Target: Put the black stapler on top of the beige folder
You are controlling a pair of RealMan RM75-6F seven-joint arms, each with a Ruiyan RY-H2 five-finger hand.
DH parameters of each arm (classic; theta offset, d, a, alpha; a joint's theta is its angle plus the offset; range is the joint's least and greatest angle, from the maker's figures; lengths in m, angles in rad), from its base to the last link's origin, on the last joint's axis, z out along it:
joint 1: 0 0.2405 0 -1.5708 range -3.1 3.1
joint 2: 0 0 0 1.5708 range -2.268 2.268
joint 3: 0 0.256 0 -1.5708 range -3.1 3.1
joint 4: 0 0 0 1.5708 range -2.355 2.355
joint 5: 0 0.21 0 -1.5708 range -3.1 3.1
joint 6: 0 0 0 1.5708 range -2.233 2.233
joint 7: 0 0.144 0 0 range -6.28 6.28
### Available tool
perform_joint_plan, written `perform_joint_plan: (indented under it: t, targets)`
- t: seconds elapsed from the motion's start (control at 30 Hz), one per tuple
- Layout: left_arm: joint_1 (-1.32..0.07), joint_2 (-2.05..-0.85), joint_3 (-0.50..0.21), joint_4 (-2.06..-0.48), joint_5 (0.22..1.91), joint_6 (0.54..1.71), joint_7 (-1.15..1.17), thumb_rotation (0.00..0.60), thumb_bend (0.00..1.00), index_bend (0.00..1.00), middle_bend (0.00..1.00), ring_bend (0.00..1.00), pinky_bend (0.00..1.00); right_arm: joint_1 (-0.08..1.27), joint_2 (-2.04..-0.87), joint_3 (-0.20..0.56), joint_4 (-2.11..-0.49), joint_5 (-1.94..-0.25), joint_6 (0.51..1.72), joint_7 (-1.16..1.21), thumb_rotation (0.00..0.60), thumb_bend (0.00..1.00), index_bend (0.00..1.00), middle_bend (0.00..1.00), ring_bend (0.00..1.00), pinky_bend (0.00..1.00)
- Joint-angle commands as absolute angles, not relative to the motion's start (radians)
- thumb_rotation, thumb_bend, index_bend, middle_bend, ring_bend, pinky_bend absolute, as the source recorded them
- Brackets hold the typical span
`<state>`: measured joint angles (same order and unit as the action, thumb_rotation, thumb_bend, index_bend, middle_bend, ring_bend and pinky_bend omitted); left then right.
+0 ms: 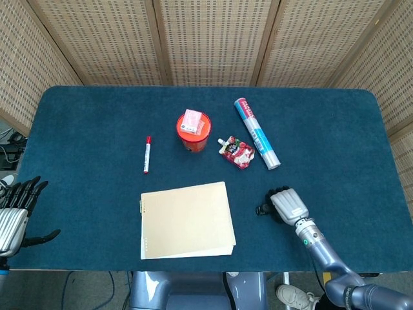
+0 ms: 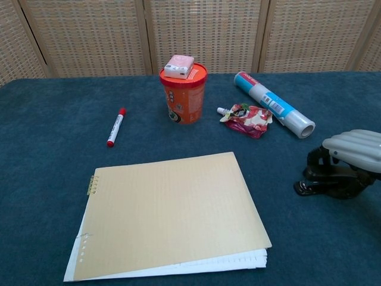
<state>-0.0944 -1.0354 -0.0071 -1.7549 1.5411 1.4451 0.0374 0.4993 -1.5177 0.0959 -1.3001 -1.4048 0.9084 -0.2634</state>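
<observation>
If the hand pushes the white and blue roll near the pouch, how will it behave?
The roll is a long cylinder lying on its side, so it would probably roll. It looks stiff, not floppy. The table seems cloth-covered, which may slow it.

1. You have one stapler, at about 4 o'clock on the table.
2. One folder, at 6 o'clock.
3. One marker, at 9 o'clock.
4. One cup near the centre, with one small box on its lid.
5. One pouch and one roll, at 1 o'clock.
6. Two hands: left, right.
</observation>
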Motion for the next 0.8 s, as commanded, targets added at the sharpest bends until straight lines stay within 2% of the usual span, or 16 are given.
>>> perform_joint_plan:
  t: [0.03, 0.2, 0.4, 0.6, 0.8]
  targets:
    - [-0.094, -1.035, -0.007, -1.755, 1.541, 1.446, 0.036, 0.600, 0.00, 0.00, 0.00, 0.00, 0.00, 0.501, -1.527, 0.092, -1.283, -1.408, 0.926, -0.273, 0.600, 0.55, 0.68, 0.66, 0.60, 0.55]
    - [-0.095, -1.033, -0.007, -1.757, 1.541, 1.447, 0.033, 0.600, 0.00, 0.00, 0.00, 0.00, 0.00, 0.502, -1.509, 0.095, -1.313, -1.448, 0.982, -0.248, 0.600, 0.55, 0.70, 0.69, 0.63, 0.56]
    - [-0.097, -1.030, -0.006, -1.760, 1.540, 1.443, 0.027, 0.600, 0.00, 0.00, 0.00, 0.00, 0.00, 0.540, -1.447, 0.128, -1.432, -1.490, 1.012, -0.262, 0.600, 0.55, 0.70, 0.69, 0.63, 0.56]
    - [-0.101, -1.027, -0.007, -1.760, 1.537, 1.436, 0.015, 0.600, 0.00, 0.00, 0.00, 0.00, 0.00, 0.618, -1.416, 0.172, -1.563, -1.446, 0.920, -0.342, 0.600, 0.55, 0.70, 0.69, 0.63, 0.56]
    - [-0.105, -1.019, -0.009, -1.757, 1.528, 1.426, -0.007, 0.600, 0.00, 0.00, 0.00, 0.00, 0.00, 0.721, -1.468, 0.202, -1.611, -1.389, 0.805, -0.441, 0.600, 0.55, 0.70, 0.69, 0.63, 0.56]
